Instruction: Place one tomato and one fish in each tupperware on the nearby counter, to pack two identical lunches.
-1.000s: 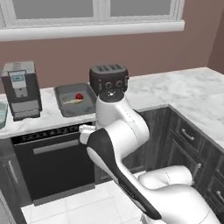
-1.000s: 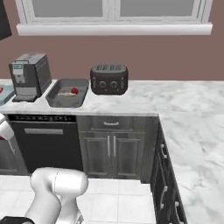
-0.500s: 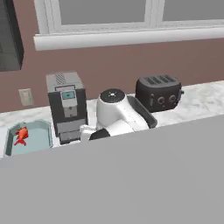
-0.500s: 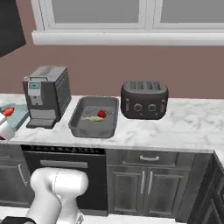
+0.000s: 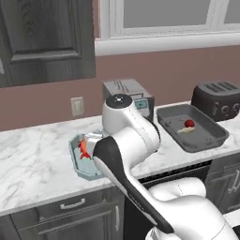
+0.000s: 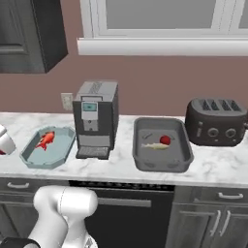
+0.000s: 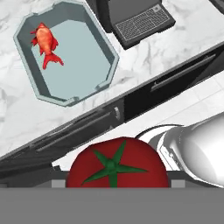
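The long white marble counter with grey veins [image 6: 121, 170] carries, from left to right, a pale blue-teal rectangular tray [image 6: 35, 156], a grey coffee machine [image 6: 95, 118], a dark grey rectangular tray [image 6: 161, 162] and a dark toaster [image 6: 216, 122].

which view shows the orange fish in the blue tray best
The hand view: the orange-red fish lies unobstructed in the blue-teal tupperware, fins and tail clear. The right base view shows it smaller but whole. In the left base view the arm crowds the tray, though the fish still shows almost whole.
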{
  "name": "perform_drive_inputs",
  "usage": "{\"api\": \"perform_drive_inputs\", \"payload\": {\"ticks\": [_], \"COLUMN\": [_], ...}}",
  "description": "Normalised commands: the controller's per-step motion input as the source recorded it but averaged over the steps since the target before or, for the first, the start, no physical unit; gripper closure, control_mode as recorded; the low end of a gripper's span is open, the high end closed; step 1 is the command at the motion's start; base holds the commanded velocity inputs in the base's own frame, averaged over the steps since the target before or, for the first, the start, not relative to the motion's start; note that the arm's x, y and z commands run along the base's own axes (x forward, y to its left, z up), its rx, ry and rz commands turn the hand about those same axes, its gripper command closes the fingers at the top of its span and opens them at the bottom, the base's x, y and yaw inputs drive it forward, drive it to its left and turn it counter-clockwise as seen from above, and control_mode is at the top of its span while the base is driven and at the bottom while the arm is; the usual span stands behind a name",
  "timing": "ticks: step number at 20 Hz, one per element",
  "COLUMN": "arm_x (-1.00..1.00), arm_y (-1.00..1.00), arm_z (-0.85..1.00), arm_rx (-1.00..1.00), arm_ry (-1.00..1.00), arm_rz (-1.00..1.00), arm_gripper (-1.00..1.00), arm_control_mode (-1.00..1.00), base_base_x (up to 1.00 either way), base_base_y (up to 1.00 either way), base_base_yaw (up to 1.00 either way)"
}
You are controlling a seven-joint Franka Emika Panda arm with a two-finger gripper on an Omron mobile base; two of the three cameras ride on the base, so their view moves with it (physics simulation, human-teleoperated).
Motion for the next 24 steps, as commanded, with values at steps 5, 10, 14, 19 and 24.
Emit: {"api": "perform_drive_inputs", "payload": {"ticks": [5, 10, 14, 19, 24], "arm_x": [0.00, 0.40, 1.00, 1.00, 0.71], "arm_y": [0.00, -0.22, -0.27, -0.29, -0.22], "arm_z": [0.00, -0.13, -0.57, -0.48, -0.80], "arm_rx": [0.00, 0.00, 0.00, -0.05, -0.05], "arm_ry": [0.00, 0.02, 0.03, 0.10, 0.12], "arm_rz": [0.00, 0.00, 0.02, -0.01, 0.00], "arm_gripper": [1.00, 1.00, 1.00, 1.00, 1.00], "arm_control_mode": [1.00, -1.00, -1.00, -1.00, -1.00], "base_base_x": [0.66, 0.60, 0.00, 0.00, 0.00], "base_base_y": [0.45, -0.21, 0.00, 0.00, 0.00], "base_base_yaw": [-0.10, -0.01, 0.00, 0.00, 0.00]}}
